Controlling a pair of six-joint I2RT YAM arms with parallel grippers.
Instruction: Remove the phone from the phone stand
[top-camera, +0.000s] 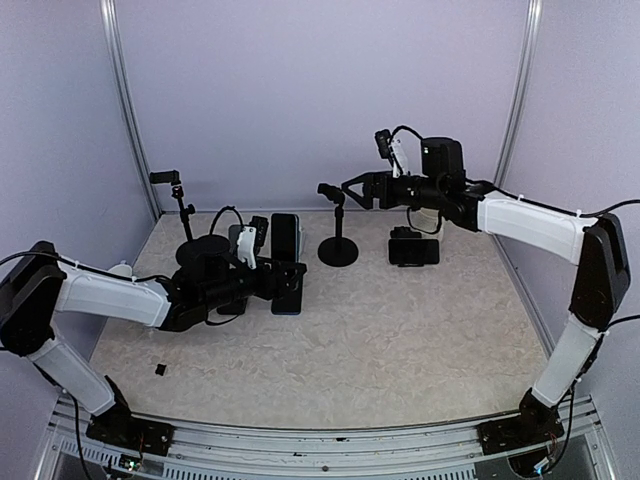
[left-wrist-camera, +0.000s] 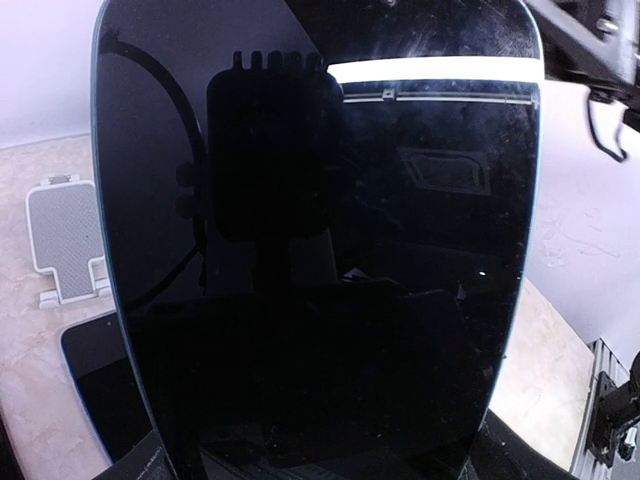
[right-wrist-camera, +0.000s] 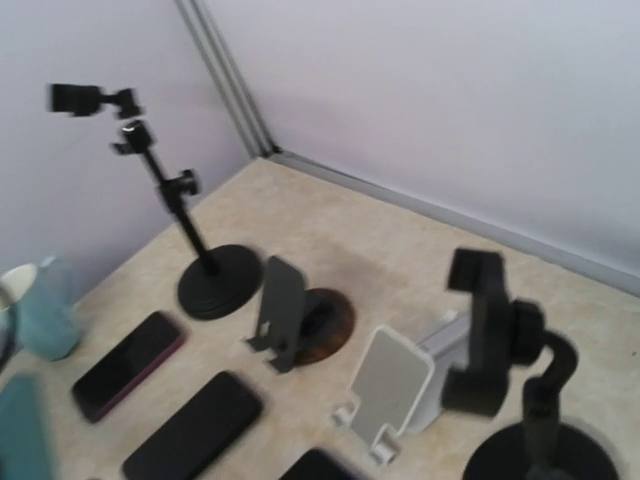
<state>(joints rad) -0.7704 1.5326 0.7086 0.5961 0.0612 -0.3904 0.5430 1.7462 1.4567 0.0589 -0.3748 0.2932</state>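
Observation:
A dark phone with a teal edge fills the left wrist view and hides the jaws. From above, my left gripper is shut on this phone, low over the table left of centre. A black clamp stand stands mid-table with nothing in its clamp head. My right gripper hangs open just right of that head, holding nothing. Its fingers do not show in the blurred right wrist view, where the clamp stand is at the right.
Another phone lies under the right arm. A dark phone lies left of the held one. A white stand, a grey stand, a tall black stand, two flat phones and a teal cup crowd the back left.

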